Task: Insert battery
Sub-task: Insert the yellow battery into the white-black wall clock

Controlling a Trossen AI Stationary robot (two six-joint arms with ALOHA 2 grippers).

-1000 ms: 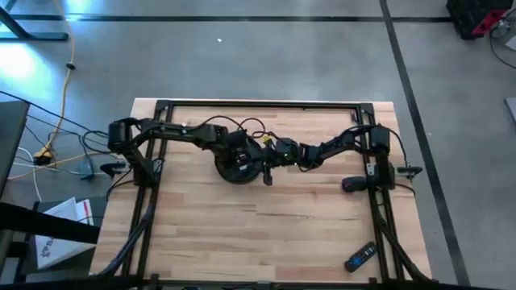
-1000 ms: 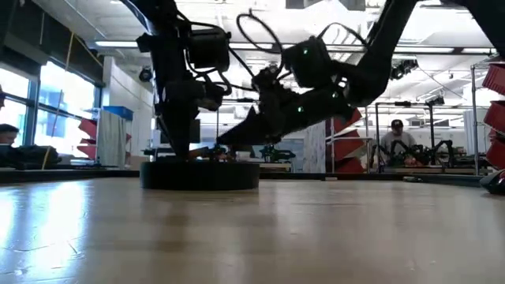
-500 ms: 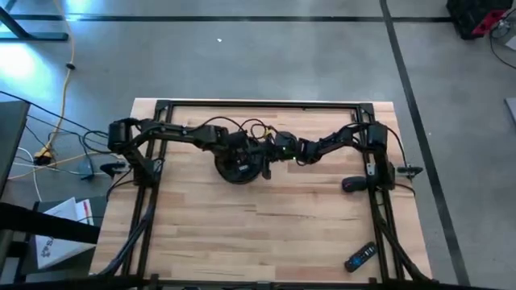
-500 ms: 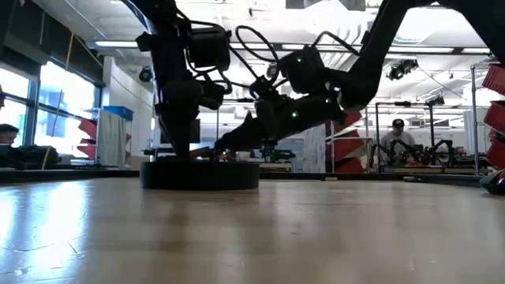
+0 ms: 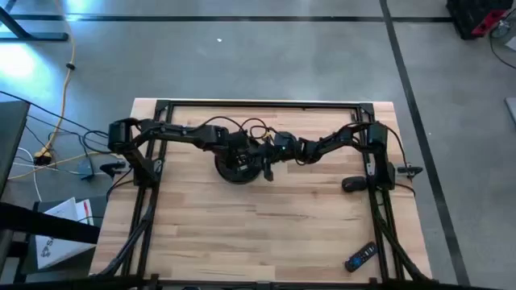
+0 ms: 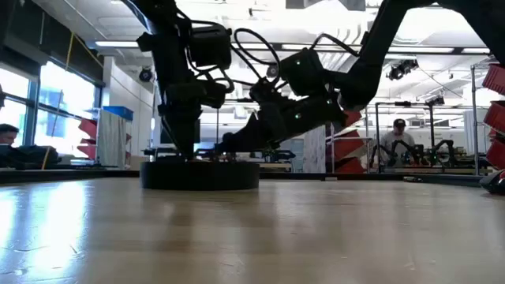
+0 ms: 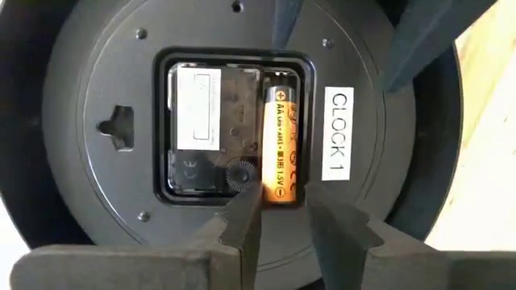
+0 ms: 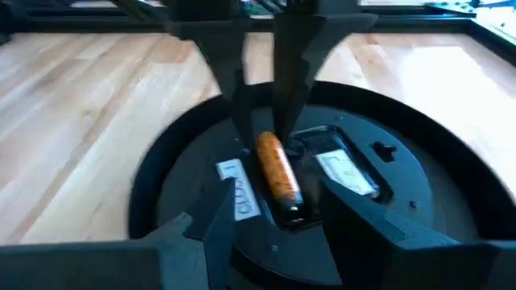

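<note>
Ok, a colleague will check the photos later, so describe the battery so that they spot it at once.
Find the round black clock lying face down mid-table, between both grippers. In its rectangular back compartment, beside the white "CLOCK 1" label, lies the battery: an orange AA cell, the only brightly coloured part there.

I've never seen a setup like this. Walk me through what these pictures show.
Two dark robot arms work at a wooden table. One picture looks straight down on it, one looks level across it, and two come from cameras on the wrists. A round black clock lies face down. An orange battery sits in its compartment beside a label reading CLOCK 1. The left claw, open, hovers at one end of the battery; the right claw, also open, hovers opposite. Neither holds anything. A remote lies near the table's corner.
</note>
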